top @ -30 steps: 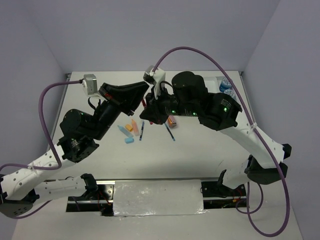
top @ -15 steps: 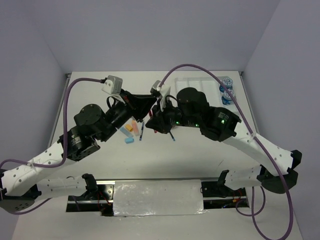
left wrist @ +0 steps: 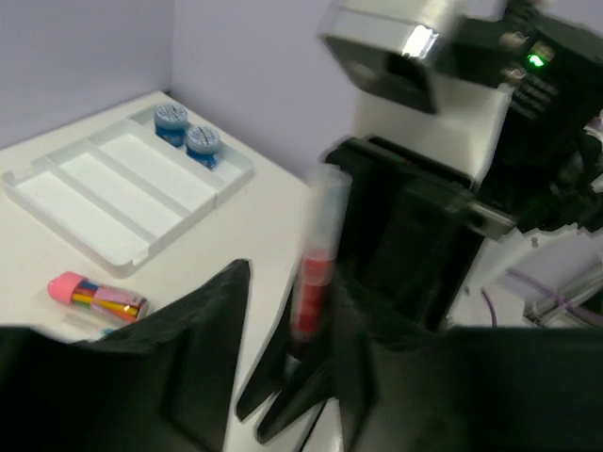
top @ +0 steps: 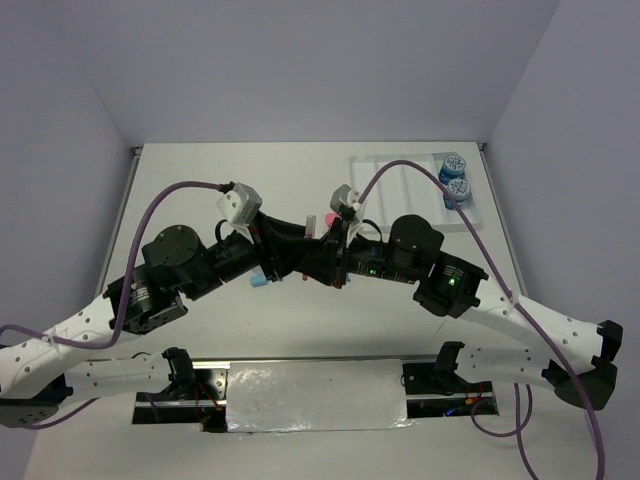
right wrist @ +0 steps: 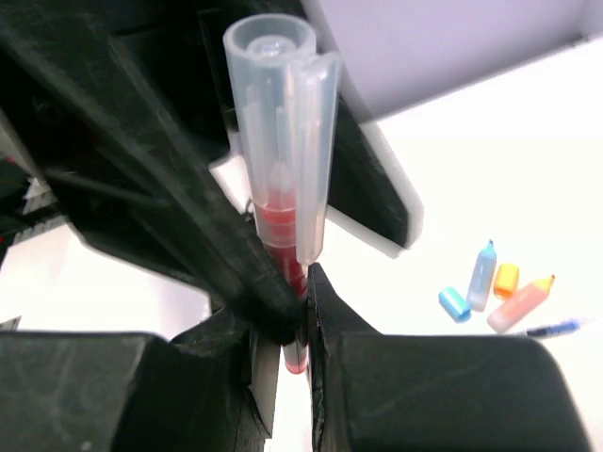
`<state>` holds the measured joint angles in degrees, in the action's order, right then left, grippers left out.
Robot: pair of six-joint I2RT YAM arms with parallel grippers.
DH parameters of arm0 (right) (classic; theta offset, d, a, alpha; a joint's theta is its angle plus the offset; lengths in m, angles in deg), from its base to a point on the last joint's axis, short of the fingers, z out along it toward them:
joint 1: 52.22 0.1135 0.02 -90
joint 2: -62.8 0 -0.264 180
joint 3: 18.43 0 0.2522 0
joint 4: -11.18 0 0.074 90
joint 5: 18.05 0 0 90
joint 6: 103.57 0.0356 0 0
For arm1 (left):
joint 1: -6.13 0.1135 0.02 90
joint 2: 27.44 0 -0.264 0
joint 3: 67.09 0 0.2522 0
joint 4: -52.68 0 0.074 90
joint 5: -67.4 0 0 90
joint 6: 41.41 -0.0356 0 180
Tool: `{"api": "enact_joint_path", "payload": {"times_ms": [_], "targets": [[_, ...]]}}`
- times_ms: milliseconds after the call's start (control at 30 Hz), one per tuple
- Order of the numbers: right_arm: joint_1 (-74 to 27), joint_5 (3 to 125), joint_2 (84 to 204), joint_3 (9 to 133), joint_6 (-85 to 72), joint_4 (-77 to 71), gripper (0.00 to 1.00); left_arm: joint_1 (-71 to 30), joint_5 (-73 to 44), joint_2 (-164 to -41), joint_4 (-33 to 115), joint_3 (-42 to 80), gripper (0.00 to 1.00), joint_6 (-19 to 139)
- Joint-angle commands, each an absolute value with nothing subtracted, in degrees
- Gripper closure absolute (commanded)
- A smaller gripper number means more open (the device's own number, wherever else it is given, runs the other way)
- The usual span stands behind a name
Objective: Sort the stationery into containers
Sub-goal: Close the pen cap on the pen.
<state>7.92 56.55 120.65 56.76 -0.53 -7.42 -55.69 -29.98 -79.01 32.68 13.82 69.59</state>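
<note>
Two grippers: the left gripper point(top: 296, 262) and the right gripper point(right wrist: 283, 315) meet nose to nose above the middle of the table point(top: 200, 190), well apart from the tray point(left wrist: 113, 188).
Right gripper: clamped on the lower end of the red pen point(right wrist: 278, 141), whose clear cap points toward its wrist camera.
Left gripper: its black fingers stand on both sides of the same pen. They do not press it but only surround it.
Red pen: in the air between the two grippers, not in any compartment.
Tray: at the far right of the table. The two blue rolls point(left wrist: 171, 117) sit together at the end of its outermost compartment, and the other compartments look bare.
Left to sort: a pink marker point(left wrist: 94, 294) lying near the tray, and a light-blue marker point(right wrist: 480, 273), an orange piece point(right wrist: 507, 280) and a blue pen point(right wrist: 556, 328) lying close together on the table.
Step in hand: it looks like the red pen is being passed from one arm to the other, an early stage of the sorting.
Next move: only one gripper should hold the pen while the other lets go and backs away. Then the pen must be carried to the tray, turned along a long compartment, lowered and released.
</note>
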Motion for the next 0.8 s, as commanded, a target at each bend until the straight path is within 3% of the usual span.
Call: {"api": "enact_joint_path", "payload": {"times_ms": [0, 133, 267, 500, 767], "targets": [[7.8, 57.5, 118.1, 57.3, -0.2, 0.2, 1.0, -56.0, -29.4, -77.1, 32.8, 13.2, 0.46, 68.7], [7.9, 56.6, 118.7, 57.0, -0.3, -0.7, 1.0, -56.1, -31.6, -75.9, 33.0, 13.5, 0.37, 69.0], [7.8, 55.0, 119.0, 56.0, -1.2, -1.6, 1.0, -56.1, -31.0, -75.3, 33.1, 15.2, 0.2, 67.8], [7.9, 52.8, 118.9, 55.0, -0.7, -2.1, 1.0, -56.0, -27.8, -74.2, 35.1, 14.3, 0.19, 66.7], [8.4, 51.5, 120.4, 56.9, -0.7, -2.1, 1.0, -56.0, -28.8, -77.7, 33.7, 13.6, 0.26, 66.7]]}}
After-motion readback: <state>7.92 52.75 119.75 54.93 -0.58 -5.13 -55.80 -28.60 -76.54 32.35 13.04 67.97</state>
